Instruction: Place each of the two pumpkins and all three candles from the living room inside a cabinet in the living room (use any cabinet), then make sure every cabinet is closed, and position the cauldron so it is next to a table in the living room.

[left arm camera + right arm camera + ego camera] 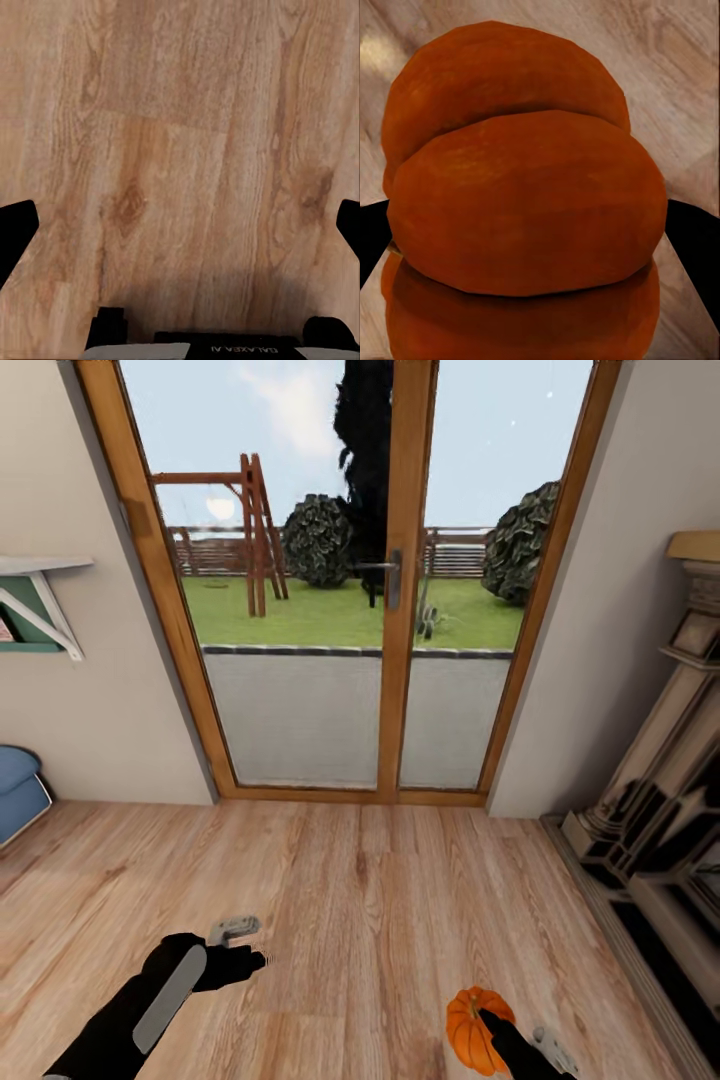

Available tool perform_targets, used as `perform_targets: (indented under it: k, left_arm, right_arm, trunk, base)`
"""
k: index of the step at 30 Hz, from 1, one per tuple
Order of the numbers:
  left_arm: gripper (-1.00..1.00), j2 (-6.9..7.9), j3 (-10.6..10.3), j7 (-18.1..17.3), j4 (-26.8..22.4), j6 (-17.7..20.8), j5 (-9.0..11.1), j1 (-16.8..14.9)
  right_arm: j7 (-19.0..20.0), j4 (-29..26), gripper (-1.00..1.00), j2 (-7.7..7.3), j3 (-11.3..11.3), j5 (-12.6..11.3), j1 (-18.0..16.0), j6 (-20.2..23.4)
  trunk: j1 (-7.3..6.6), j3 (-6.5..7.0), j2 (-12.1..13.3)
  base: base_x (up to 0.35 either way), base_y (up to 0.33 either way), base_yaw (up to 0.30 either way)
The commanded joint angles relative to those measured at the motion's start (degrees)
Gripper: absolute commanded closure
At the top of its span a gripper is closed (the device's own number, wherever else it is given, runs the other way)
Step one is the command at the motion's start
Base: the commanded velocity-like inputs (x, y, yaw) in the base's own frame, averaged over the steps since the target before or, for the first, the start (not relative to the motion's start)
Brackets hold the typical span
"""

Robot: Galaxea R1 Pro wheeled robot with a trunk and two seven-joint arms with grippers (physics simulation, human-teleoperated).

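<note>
1. Ahead of both grippers, a tall wood-framed glass door (390,590) takes up the far wall, with a lawn and a wooden swing frame (250,530) visible through it.
2. Under both arms runs the wood plank floor (360,900).
3. Off to the right gripper's outer side and further forward stands a pale carved fireplace surround (660,780).
4. Well beyond the left gripper's outer side sit a wall shelf (40,595) and a blue cushion (20,785).
5. Between the right gripper's (492,1025) fingers sits one orange pumpkin (470,1025), clamped on both sides and held above the floor.
6. Above bare planks hangs the left gripper (180,225), fingers spread wide with nothing between them.
</note>
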Motion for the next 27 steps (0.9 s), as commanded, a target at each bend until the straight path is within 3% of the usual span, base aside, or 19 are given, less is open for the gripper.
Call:
perform_targets:
  k: [1, 3, 5, 8, 10, 14, 19, 22, 27]
  left_arm:
    - [-1.00, -0.36, -0.2, 0.7, 1.4, -1.8, -1.5, -0.3]
    - [-1.00, -0.89, -0.2, 0.8, 5.1, -6.0, -4.9, -0.5]
    - [-1.00, -1.17, -0.2, 0.9, 11.9, -11.8, -7.1, -0.6]
    - [-1.00, -1.41, -0.4, 0.7, 21.4, -22.4, -8.4, -0.7]
    - [-1.00, -1.45, -0.6, 0.4, 24.2, -26.0, -8.6, -0.7]
    - [-1.00, -1.46, -1.1, -0.1, 28.5, -28.6, -8.6, -0.7]
    - [-1.00, -1.42, -1.6, -0.4, 33.1, -30.6, -8.7, -0.7]
    - [-1.00, -1.38, -1.7, -0.5, 33.7, -32.8, -8.6, -0.6]
    - [-1.00, -1.41, -1.7, -0.5, 37.9, -35.2, -8.7, -0.5]
  right_arm:
    - [-1.2, -0.1, 1.00, -0.01, 0.4, -0.5, 0.0, 0.4]
    - [-4.4, -0.2, 1.00, -0.01, 0.4, -0.5, 0.0, 1.0]
    - [-7.7, -0.5, 1.00, 0.00, 0.4, -0.5, 0.0, 1.0]
    - [-10.3, -0.7, 1.00, -0.01, 0.4, -0.4, 0.0, 1.2]
    - [-11.4, -0.5, 1.00, -0.01, 0.7, 0.3, 0.0, 1.0]
    - [-13.2, -0.7, 1.00, -0.03, 2.5, 6.1, 0.0, 0.5]
    - [-13.7, -0.8, 1.00, 0.21, 3.0, 12.6, -0.1, 0.5]
    - [-13.9, -0.9, 1.00, 0.81, 3.0, 14.1, -0.1, 0.5]
    - [-13.7, -0.8, 1.00, 1.04, 3.1, 14.6, 0.0, -0.8]
  trunk:
    - [-0.23, 0.14, 0.4]
    - [-0.67, 0.50, 1.2]
    - [-1.11, 0.86, 2.0]
    - [-1.77, 1.39, 3.2]
    - [-2.21, 1.75, 4.0]
    - [-3.09, 2.47, 5.6]
    - [-4.18, 3.37, 7.6]
    - [-4.84, 3.91, 8.8]
    - [-5.94, 4.81, 10.8]
  base:
    - [0.000, 0.000, 0.000]
    - [0.000, 0.000, 0.000]
    - [0.000, 0.000, 0.000]
    - [0.000, 0.000, 0.000]
    - [0.000, 0.000, 0.000]
    - [0.000, 0.000, 0.000]
    - [0.000, 0.000, 0.000]
    - [0.000, 0.000, 0.000]
    - [0.000, 0.000, 0.000]
